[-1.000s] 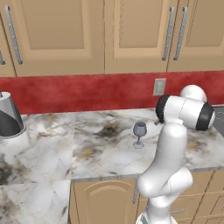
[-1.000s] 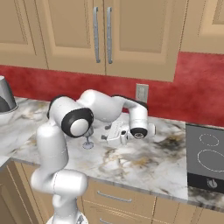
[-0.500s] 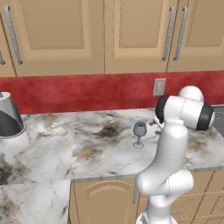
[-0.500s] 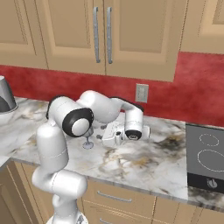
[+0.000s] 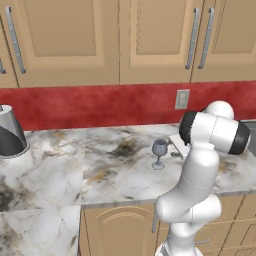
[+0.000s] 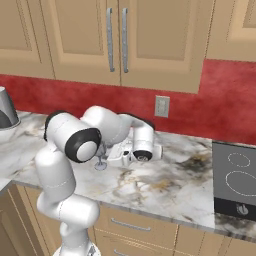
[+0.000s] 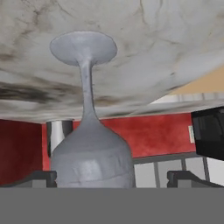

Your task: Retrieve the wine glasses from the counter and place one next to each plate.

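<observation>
1. My jaws (image 7: 112, 177) stand spread wide, grasping nothing; in the hand view one dark fingertip (image 7: 41, 177) rises on each side of the wine glass's (image 7: 89, 131) bowl, with a gap only between the right tip and the bowl.

2. That wine glass (image 5: 159, 153) stands upright on the tabletop (image 5: 75, 165), on the white marble with grey and brown veins, a little in front of the red wall (image 5: 100, 105) and below the wall outlet (image 5: 182, 99).

3. In the hand view the picture is rolled over, so the glass's round foot shows at the top against the marble and its rounded bowl fills the lower middle between my fingertips.

4. From the left base view, my hand reaches toward the glass from its right side, just beside the bowl; my white arm (image 5: 200, 165) hides most of the hand there.

5. From the right base view, my arm (image 6: 75, 145) loops over the tabletop (image 6: 165, 180) and my hand lies low and sideways over the marble; the glass's foot and stem (image 6: 100, 162) show just left of it, the bowl partly hidden behind my elbow.

6. A grey and dark kettle-like vessel (image 5: 10, 132) stands far to the left on the same tabletop, well apart from the glass.

7. A black stovetop (image 6: 235, 182) lies at the right end of the tabletop, well apart from my hand.

8. Tan wooden cabinets (image 5: 125, 40) hang above the red wall.
</observation>
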Tool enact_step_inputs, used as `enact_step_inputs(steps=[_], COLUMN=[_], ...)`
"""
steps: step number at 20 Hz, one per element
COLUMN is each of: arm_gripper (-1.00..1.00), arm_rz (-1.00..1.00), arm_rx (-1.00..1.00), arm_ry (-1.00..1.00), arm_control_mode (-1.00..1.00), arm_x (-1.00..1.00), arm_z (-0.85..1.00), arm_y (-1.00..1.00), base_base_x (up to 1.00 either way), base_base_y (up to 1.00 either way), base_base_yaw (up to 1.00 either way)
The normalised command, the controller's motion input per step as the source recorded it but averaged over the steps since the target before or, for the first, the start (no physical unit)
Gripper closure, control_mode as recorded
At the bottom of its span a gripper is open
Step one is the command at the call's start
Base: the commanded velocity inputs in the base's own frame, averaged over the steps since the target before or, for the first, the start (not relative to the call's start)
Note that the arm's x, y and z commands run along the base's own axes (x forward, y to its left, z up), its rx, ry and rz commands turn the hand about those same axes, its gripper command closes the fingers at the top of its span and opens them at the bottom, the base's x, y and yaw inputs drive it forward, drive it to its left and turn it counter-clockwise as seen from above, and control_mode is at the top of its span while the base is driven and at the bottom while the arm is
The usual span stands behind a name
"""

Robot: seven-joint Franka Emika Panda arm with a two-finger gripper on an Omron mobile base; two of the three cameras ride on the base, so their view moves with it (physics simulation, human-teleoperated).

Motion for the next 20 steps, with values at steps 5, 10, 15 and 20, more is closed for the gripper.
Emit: enact_step_inputs(steps=[5,10,15,20], arm_gripper=[-1.0,-1.0,-1.0,-1.0], arm_rz=[0.0,-0.01,-0.03,-0.01], arm_rx=[0.0,0.0,0.0,0.0], arm_ry=[0.08,0.08,0.05,0.0], arm_control_mode=[-1.0,-1.0,-1.0,-1.0], arm_x=[-0.02,0.0,-0.05,-0.1], arm_z=[0.0,-0.01,-0.04,-0.05], arm_y=[0.0,0.0,-0.13,-0.1], base_base_x=[0.0,0.0,0.0,0.0], base_base_y=[0.0,0.0,0.0,0.0], base_base_yaw=[0.0,0.0,0.0,0.0])
